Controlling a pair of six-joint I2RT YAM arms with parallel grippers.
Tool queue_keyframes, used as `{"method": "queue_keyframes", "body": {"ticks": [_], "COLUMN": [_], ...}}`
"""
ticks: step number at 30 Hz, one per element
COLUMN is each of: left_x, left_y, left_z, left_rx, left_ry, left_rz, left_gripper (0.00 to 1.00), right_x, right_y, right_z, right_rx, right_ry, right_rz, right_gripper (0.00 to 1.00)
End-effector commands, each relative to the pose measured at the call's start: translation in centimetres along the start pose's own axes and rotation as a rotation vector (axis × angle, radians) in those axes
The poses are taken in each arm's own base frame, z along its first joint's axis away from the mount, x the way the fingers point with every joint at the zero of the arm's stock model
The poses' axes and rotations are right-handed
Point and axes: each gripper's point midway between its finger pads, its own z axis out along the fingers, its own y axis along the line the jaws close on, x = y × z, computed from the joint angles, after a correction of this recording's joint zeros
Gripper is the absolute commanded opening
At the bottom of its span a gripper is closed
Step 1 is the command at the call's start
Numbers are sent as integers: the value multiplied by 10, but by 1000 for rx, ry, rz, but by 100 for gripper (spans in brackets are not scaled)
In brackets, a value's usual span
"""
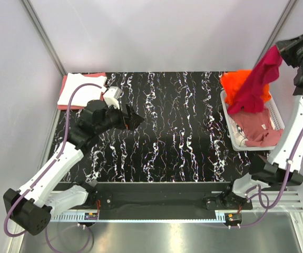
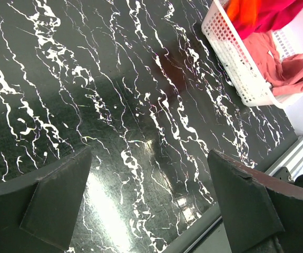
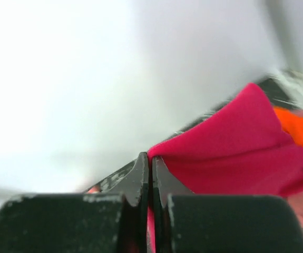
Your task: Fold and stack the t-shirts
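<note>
Right jaws pinch the crimson t-shirt; left jaws gape.

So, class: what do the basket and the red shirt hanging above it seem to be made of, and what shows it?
Basket: likely white moulded plastic, given its regular holes and stiff rim. Red shirt: soft matte cloth; it drapes in limp folds.

Orange t-shirt partly behind crimson t-shirt
</note>
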Motion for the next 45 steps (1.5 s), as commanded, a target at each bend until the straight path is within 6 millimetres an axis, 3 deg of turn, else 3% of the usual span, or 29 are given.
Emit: {"method": "queue_keyframes", "body": {"ticks": [1,6,11,15,19,20,21,22,23,24,25,27,29,32,34,36,38,39,42,43,45], "left_x": [-24,-23,-22,-25,-26,-26,-26,-26,-26,-26,-26,-26,-25,-24,-20,-11,-2,8,27,34,38], "left_y": [-3,-2,1,2,5,7,7,7,8,10,10,12,13,13,15,22,21,23,23,25,20], "left_z": [-9,-6,-5,-8,-8,-8,-7,-7,-7,-7,-7,-7,-6,-4,-1,10,20,33,61,69,82], "left_rx": [-7,-7,-18,-26,-38,-42,-43,-44,-47,-55,-56,-62,-64,-62,-63,-79,-68,-68,-68,-90,-89], "left_ry": [-85,-74,-69,-84,-90,-89,-89,-88,-88,-92,-90,-91,-87,-80,-67,-25,33,97,227,262,289], "left_rz": [30,16,12,17,15,12,11,8,7,6,8,5,3,4,7,7,-20,-54,-119,-136,-161], "left_gripper": [99,99,99,99,99,99,99,99,99,99,99,99,99,99,99,99,99,98,94,94,94], "right_x": [17,39,16,21,58,84,98,121,138,163,174,203,234,253,269,276,278,270,250,243,232], "right_y": [79,129,150,179,200,202,206,195,198,190,181,179,161,133,120,102,66,36,-26,-63,-97], "right_z": [-39,-67,-82,-95,-99,-91,-93,-75,-78,-66,-55,-50,-32,-16,-15,-19,-6,6,33,50,66], "right_rx": [-330,-514,-531,-664,-724,-721,-731,-673,-675,-627,-592,-586,-522,-411,-384,-331,-174,-16,228,338,422], "right_ry": [115,190,90,166,267,339,363,404,436,477,489,530,590,611,652,672,623,558,447,433,421], "right_rz": [-48,-74,-72,-3,8,14,-4,2,-11,-7,-3,-34,-68,-114,-131,-158,-222,-268,-284,-246,-202], "right_gripper": [0,0,0,0,0,0,0,0,0,0,0,12,21,35,54,60,63,63,61,59,59]}}
